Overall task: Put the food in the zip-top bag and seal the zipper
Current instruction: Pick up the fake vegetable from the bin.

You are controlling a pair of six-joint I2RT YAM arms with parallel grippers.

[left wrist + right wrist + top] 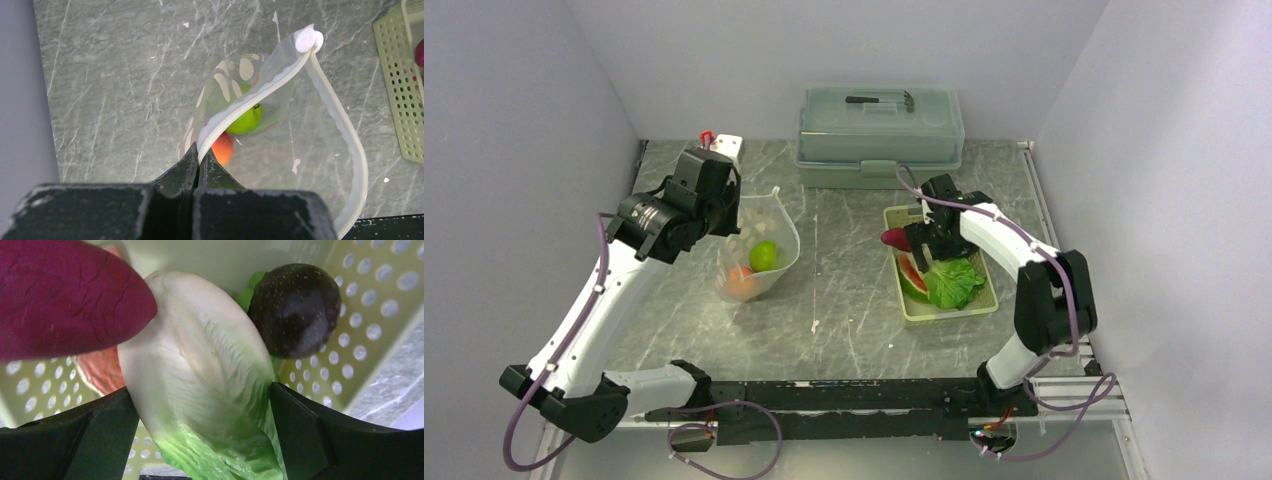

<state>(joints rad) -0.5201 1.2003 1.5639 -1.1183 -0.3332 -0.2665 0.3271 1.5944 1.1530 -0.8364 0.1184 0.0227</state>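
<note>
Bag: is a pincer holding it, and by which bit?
Yes. The left pincer is shut on the zipper strip of the bag, at its open mouth. The right pincer stands open around the lettuce, holding nothing.

The zip-top bag [771, 222] stands open on the grey marbled table [844, 300] with a green fruit [764, 255] and an orange-red round fruit [742, 281] inside, and the left gripper [727, 207] is at its far-left rim. The right gripper [922, 246] hangs low over the pale yellow-green tray [946, 313], which holds leafy lettuce [956, 282], a watermelon slice [911, 278] and, at its left edge, a magenta root [894, 238]. A lidded grey-green box [881, 135] sits against the back wall.
</note>
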